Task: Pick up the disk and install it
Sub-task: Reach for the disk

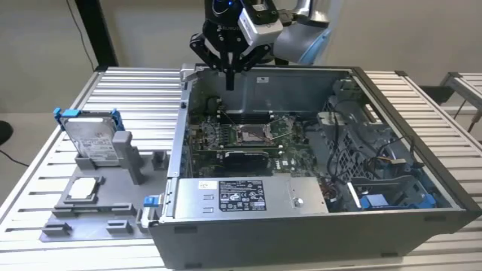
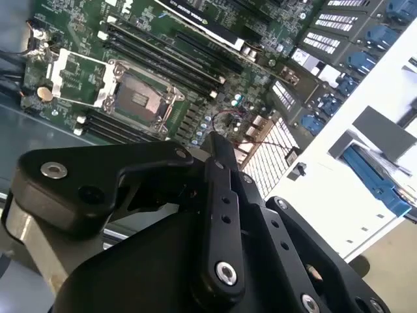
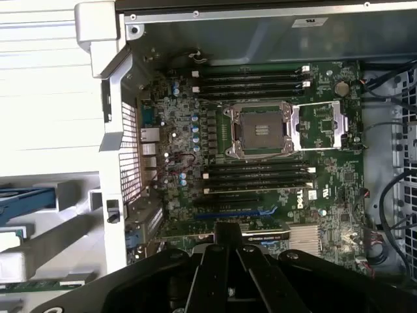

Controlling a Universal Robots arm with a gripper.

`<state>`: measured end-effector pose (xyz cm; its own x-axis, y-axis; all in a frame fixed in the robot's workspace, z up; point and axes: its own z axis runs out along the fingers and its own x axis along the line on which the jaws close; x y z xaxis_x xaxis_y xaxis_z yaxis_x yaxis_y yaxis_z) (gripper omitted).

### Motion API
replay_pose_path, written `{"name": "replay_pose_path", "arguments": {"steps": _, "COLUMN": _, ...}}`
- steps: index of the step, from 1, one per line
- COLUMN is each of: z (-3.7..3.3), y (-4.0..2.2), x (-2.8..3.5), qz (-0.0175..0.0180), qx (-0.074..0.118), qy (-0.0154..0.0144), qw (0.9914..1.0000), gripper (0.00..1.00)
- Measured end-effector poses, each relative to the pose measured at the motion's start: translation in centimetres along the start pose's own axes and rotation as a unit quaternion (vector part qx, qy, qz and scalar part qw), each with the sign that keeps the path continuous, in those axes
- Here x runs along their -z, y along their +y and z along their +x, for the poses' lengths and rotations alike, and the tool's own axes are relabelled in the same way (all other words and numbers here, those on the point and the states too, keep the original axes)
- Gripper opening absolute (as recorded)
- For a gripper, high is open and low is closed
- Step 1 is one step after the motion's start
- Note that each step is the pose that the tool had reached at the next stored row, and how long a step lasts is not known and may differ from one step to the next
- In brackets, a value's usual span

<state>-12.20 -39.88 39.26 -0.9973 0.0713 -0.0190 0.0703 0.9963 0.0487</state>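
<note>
The disk (image 1: 90, 138), a silver drive with a white label in a blue carrier, stands upright in a grey holder (image 1: 101, 186) on the table at the exterior view's left. My gripper (image 1: 228, 83) hangs over the back wall of the open computer case (image 1: 316, 226), well apart from the disk. Its black fingers are shut together with nothing between them. In both wrist views the closed fingertips (image 2: 214, 138) (image 3: 228, 228) point down at the green motherboard (image 3: 260, 163).
A large grey box with a black-and-white label (image 1: 241, 197) sits at the case's front. A blue-trimmed bay (image 1: 388, 200) and loose cables fill the case at the exterior view's right. A small silver chip (image 1: 83, 189) lies on the grey holder. The table is slatted metal (image 1: 135, 96).
</note>
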Motion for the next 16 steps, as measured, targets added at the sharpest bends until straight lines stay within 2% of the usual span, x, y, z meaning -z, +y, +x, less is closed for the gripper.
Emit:
{"name": "replay_pose_path", "arguments": {"steps": 4, "z": 0.55, "y": -0.04, "x": 0.01, "qz": 0.0000, "qx": 0.000, "qy": 0.0000, "qw": 1.00000, "gripper": 0.00}}
{"name": "replay_pose_path", "arguments": {"steps": 16, "z": 3.18, "y": -0.15, "x": 0.07, "qz": 0.0000, "qx": 0.001, "qy": 0.0001, "qw": 1.00000, "gripper": 0.00}}
